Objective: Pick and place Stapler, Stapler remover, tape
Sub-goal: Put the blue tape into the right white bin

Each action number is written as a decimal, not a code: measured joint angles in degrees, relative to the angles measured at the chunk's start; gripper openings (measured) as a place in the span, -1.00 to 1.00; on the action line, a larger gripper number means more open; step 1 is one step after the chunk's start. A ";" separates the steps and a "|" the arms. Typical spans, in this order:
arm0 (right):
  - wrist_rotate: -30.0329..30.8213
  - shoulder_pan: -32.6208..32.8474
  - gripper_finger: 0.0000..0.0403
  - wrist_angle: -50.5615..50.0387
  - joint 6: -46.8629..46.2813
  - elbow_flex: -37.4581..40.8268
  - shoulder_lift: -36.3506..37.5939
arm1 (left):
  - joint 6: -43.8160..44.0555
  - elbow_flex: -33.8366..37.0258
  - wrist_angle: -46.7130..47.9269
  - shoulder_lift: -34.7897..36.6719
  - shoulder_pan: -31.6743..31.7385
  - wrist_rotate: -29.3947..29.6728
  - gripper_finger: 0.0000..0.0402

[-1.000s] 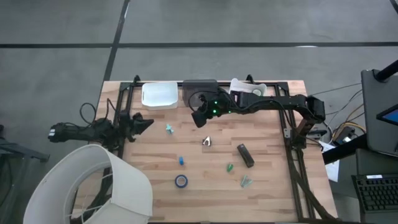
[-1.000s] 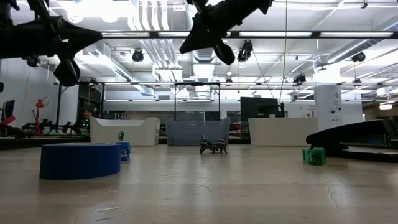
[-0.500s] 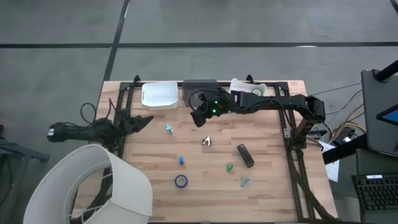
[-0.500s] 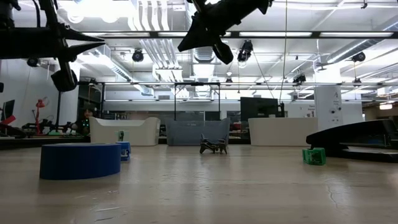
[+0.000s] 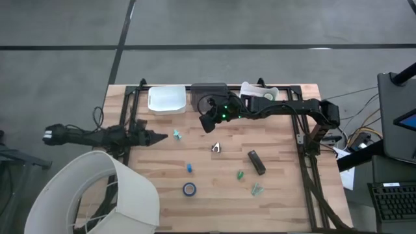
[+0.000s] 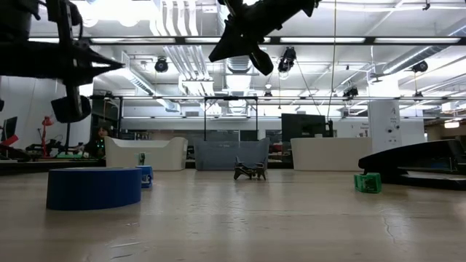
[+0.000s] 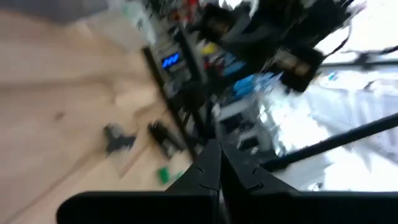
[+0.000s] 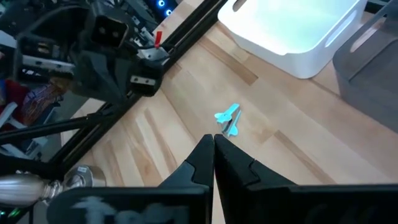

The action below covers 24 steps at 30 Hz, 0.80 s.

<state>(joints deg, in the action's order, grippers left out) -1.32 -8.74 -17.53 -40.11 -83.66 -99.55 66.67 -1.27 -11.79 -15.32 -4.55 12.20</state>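
The black stapler [image 5: 256, 162] lies flat right of centre. A silvery claw-shaped remover [image 5: 216, 149] sits mid-table and a teal one [image 5: 176, 134] left of it. A blue tape roll [image 5: 189, 189] lies flat near the near edge, with a smaller blue piece [image 5: 189, 168] beyond it and a green one [image 5: 240, 175] to the right. No red or pink rolls show. My left gripper [image 5: 162, 137] is shut, raised above the table, just left of the teal piece. My right gripper [image 5: 207, 123] is shut, raised near the far middle.
A white bin [image 5: 166, 99] and a dark grey bin [image 5: 209, 93] stand at the far edge, with a white object [image 5: 260, 92] beside them. A pale green piece [image 5: 257, 190] lies near the near edge. A large white lampshade-like shape [image 5: 97, 195] covers the near left corner.
My left gripper has come down and moved a little to the right. It now points level at the teal piece and has stayed shut. My right arm and the objects have kept still.
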 joint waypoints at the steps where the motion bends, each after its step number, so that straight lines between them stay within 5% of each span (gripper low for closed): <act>1: -0.02 0.01 -0.96 -0.01 -0.01 0.00 0.00 | 0.15 -0.59 1.53 -0.99 0.01 -0.74 -0.99; 16: -3.62 -0.07 -0.96 -0.23 0.66 0.13 0.00 | -7.36 -14.30 27.24 -18.35 0.00 -8.95 -0.99; 24: -7.00 -0.05 -0.96 -0.67 0.64 0.13 0.04 | -13.80 -20.60 28.01 -30.01 -0.22 -12.77 -0.96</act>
<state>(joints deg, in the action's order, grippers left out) -8.32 -8.79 -18.20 -39.46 -83.53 -99.51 52.87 -21.87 16.22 -45.33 -4.78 -0.57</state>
